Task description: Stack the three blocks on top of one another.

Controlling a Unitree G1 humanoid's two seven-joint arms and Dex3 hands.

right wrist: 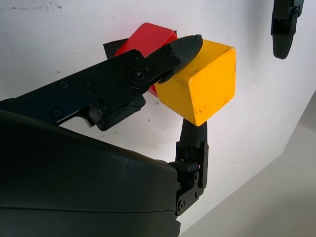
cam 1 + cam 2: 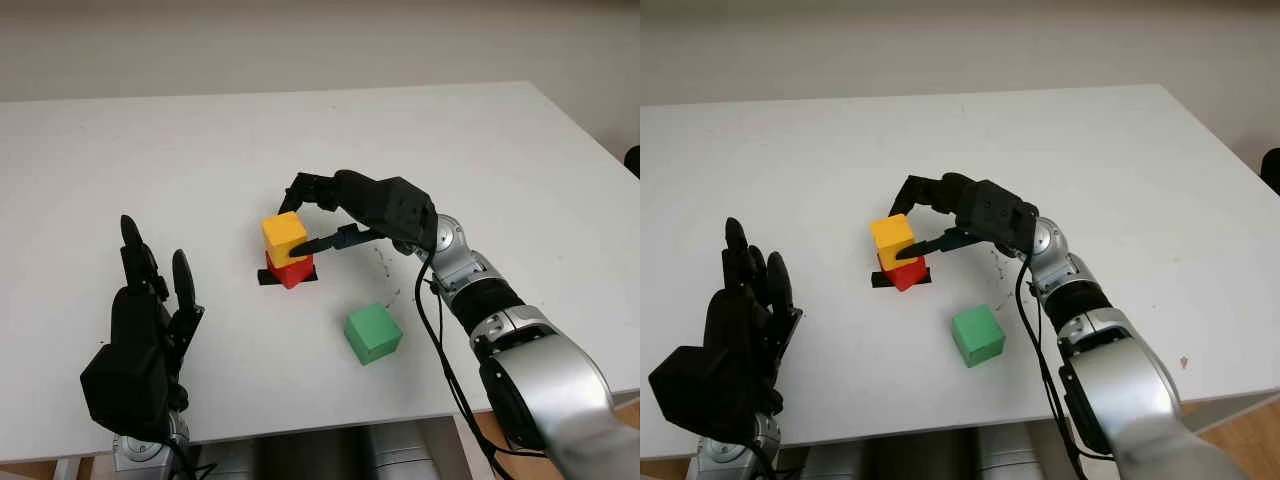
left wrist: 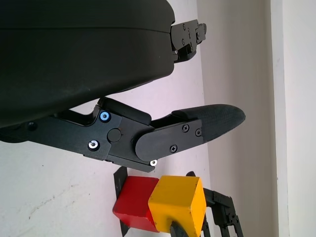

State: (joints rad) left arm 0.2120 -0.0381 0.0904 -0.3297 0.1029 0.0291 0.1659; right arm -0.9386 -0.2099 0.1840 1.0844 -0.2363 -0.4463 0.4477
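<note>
A yellow block point(image 2: 284, 234) sits on top of a red block point(image 2: 290, 269), which stands on a black marker patch point(image 2: 287, 277) near the table's middle. My right hand point(image 2: 310, 217) is shut on the yellow block, one finger point(image 1: 148, 66) along its near side and another finger point(image 1: 193, 140) behind it. A green block point(image 2: 373, 333) lies alone on the table, closer to me and to the right of the stack. My left hand point(image 2: 150, 300) hovers open over the table's near left part, well apart from the blocks.
The white table point(image 2: 480, 160) reaches to a pale wall behind. Its right edge point(image 2: 585, 130) runs diagonally and its near edge point(image 2: 330, 425) lies just below the green block. Cables point(image 2: 440, 340) hang along my right forearm.
</note>
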